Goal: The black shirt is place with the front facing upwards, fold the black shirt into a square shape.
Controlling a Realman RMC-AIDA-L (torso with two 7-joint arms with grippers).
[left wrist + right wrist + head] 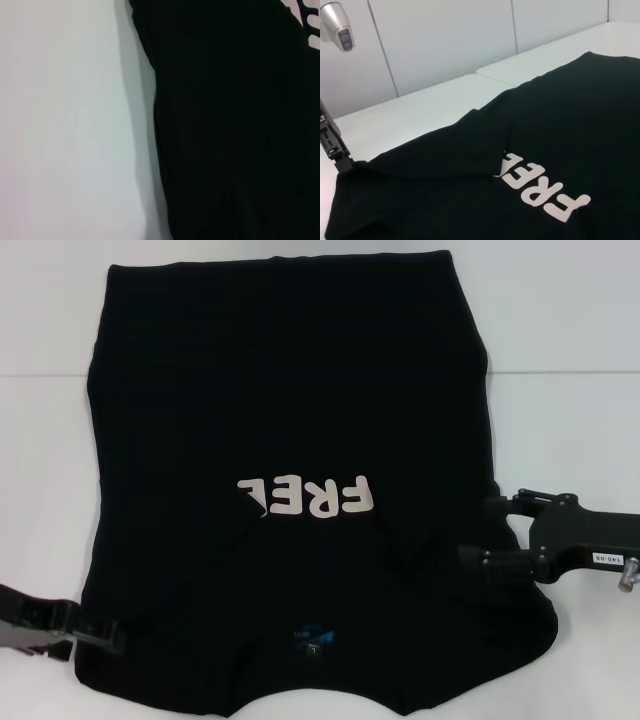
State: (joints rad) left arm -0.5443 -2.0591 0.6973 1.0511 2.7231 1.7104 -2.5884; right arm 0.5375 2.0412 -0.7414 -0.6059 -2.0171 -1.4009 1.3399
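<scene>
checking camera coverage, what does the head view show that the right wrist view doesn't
Only the head view shows the right claw at the shirt's right edge, with its fingers spread, the small blue neck label and the full outline of the black shirt.

Only the right wrist view shows the panelled wall behind the table and a silver part of the left arm in front of it.

Both show the shirt, the white table, its FREE lettering partly covered by a folded flap, and the left claw at the shirt's left edge.
</scene>
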